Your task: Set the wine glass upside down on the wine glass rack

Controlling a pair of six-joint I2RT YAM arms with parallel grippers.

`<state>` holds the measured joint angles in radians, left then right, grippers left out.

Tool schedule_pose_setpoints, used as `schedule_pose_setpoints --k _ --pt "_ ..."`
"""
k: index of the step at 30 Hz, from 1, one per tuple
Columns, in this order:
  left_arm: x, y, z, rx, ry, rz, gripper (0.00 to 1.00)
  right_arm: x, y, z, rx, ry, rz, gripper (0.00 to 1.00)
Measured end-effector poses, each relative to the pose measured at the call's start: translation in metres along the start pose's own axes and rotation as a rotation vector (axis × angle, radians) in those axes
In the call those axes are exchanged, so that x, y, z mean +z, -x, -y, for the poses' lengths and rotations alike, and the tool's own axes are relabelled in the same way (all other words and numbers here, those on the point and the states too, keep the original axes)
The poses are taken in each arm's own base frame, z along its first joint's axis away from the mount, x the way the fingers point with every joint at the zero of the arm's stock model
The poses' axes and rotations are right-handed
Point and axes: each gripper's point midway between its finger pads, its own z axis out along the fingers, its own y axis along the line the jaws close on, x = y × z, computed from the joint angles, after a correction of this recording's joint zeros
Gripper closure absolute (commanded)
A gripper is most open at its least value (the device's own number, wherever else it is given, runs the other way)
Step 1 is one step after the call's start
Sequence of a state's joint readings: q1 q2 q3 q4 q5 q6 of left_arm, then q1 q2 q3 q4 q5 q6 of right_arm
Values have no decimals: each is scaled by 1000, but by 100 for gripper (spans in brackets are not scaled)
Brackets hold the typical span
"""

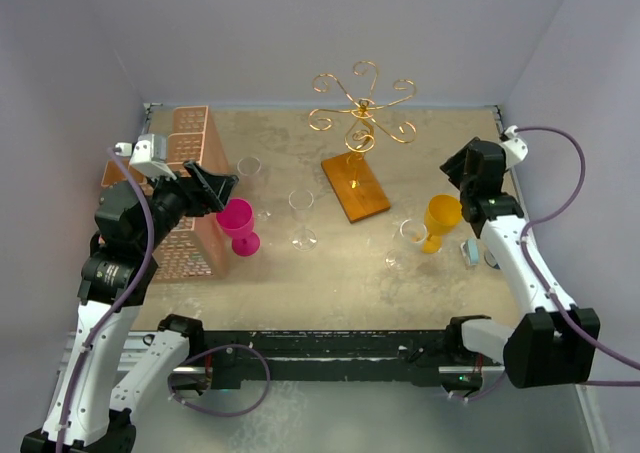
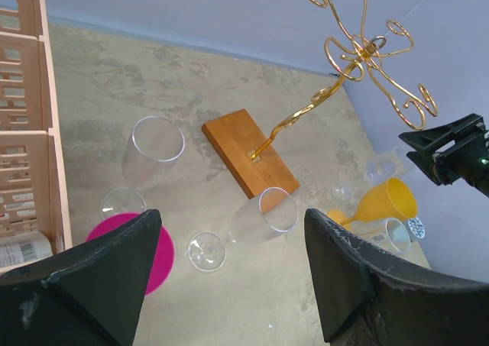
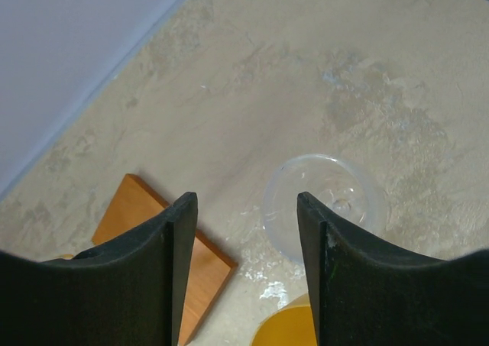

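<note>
Clear wine glass [image 3: 325, 201] stands upright, rim up, stem vertical.

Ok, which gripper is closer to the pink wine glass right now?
Left. The left gripper hangs just over the pink wine glass; the right gripper is far across the table, near the yellow glass.

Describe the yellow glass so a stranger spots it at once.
Find the gold wire rack on its wooden base at the back of the table. Right of that base is the yellow glass, beside a clear glass. It is the only yellow one; the others are clear or pink.
</note>
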<state>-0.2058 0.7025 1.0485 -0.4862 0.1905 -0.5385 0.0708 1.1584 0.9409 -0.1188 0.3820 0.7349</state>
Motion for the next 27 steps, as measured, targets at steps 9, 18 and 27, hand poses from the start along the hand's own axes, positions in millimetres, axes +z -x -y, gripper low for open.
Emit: schedule_pose_setpoints --k 9,18,27 --pt "0 0 0 0 0 0 27 18 -16 13 2 -73 -23 54" --pt "0 3 0 1 4 9 27 27 -22 14 7 -88 -27 77" --pt "-2 9 3 4 2 23 27 32 -22 11 4 -77 -20 100"
